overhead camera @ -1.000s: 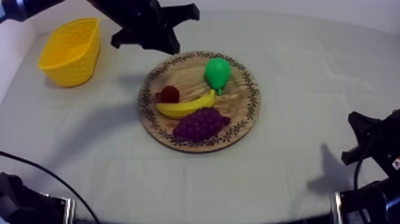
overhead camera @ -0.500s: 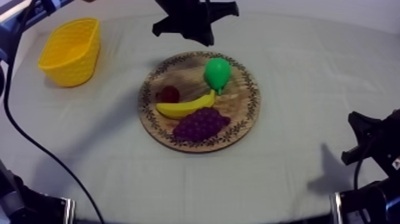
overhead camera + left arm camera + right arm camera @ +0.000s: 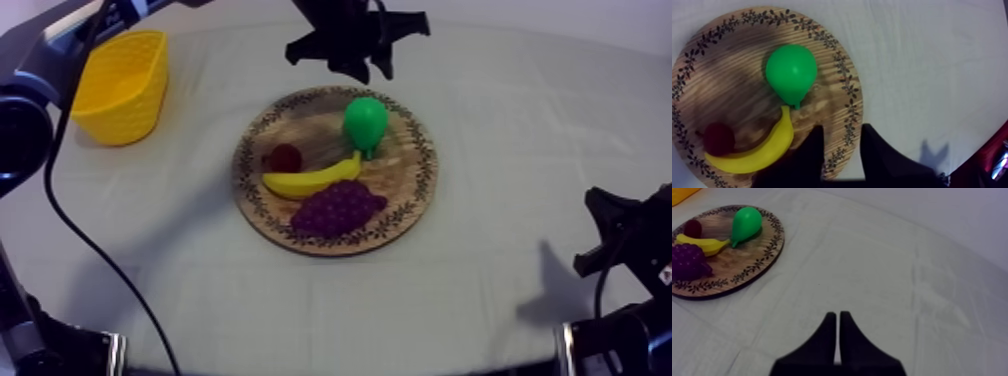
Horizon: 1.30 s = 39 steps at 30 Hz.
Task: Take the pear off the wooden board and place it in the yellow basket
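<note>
Pear: the green toy pear (image 3: 365, 120) lies on the far right part of the round wooden board with a patterned rim (image 3: 300, 120), its narrow stem end pointing near, toward the banana's tip.
Left gripper: the left gripper of 2 black fingers (image 3: 841, 129) hangs above the table by the board's far side, clear of the pear.
Left jaws: partly open, nothing between them; board rim and grey-white cloth (image 3: 520, 150) show through the gap.
Right gripper: the right gripper (image 3: 838, 315) sits low at the near right over bare cloth, well apart from the board.
Right jaws: pressed together into a narrow wedge, holding nothing.
Basket: the yellow basket (image 3: 120, 85) stands at the far left, well apart from the board.
Other fruit: a yellow banana (image 3: 310, 180) lies across the board's middle, a small red fruit (image 3: 285, 157) just beside its left end, and a purple bunch of grapes (image 3: 338, 208) on its near side.
</note>
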### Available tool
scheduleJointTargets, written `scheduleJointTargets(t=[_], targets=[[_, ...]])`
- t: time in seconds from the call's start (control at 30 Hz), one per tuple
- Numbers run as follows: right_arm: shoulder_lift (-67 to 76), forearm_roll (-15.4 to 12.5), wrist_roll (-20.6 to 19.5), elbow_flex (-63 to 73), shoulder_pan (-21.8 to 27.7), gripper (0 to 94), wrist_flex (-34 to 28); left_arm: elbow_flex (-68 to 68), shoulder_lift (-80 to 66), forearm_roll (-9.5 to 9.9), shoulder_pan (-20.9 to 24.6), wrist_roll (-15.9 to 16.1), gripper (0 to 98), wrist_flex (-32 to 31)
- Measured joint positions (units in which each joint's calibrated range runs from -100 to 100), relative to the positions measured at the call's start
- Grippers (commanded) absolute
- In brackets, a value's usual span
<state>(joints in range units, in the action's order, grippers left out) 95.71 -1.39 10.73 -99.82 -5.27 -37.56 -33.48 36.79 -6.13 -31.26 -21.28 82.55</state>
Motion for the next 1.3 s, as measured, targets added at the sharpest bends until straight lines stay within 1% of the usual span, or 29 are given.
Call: scheduleJointTargets(t=[0.1, 0.23, 0.47, 0.6, 0.77, 0.93, 1.13, 1.3], targets=[[0.0, 0.0, 0.0, 0.0, 0.0, 0.4, 0.0, 0.47, -0.1, -0.11, -0.01, 0.14, 57.0, 0.08], [0.0, 0.0, 0.0, 0.0, 0.0, 0.4, 0.0, 1.04, -0.15, -0.11, 0.04, 0.03, 66.8, 0.04], [0.0, 0.0, 0.0, 0.0, 0.0, 0.4, 0.0, 1.51, 0.07, 0.22, 0.83, -0.69, 77.2, 0.55], [0.0, 0.0, 0.0, 0.0, 0.0, 0.4, 0.0, 1.69, 0.2, 0.71, 1.02, -1.82, 81.8, 1.05], [0.0, 0.0, 0.0, 0.0, 0.0, 0.4, 0.0, 1.44, 1.87, 1.28, 1.12, -2.94, 90.8, 1.58], [0.0, 0.0, 0.0, 0.0, 0.0, 0.4, 0.0, -0.36, 4.61, 1.43, 1.16, -2.9, 94.3, 1.93], [0.0, 0.0, -0.07, 0.0, 0.0, 0.4, 0.0, -4.63, 9.67, 1.24, 1.29, -2.23, 95.0, 3.31], [0.0, 0.0, -0.04, 0.0, 0.0, 0.4, 0.0, -9.5, 14.5, 1.11, 1.62, -1.89, 95.2, 5.8]])
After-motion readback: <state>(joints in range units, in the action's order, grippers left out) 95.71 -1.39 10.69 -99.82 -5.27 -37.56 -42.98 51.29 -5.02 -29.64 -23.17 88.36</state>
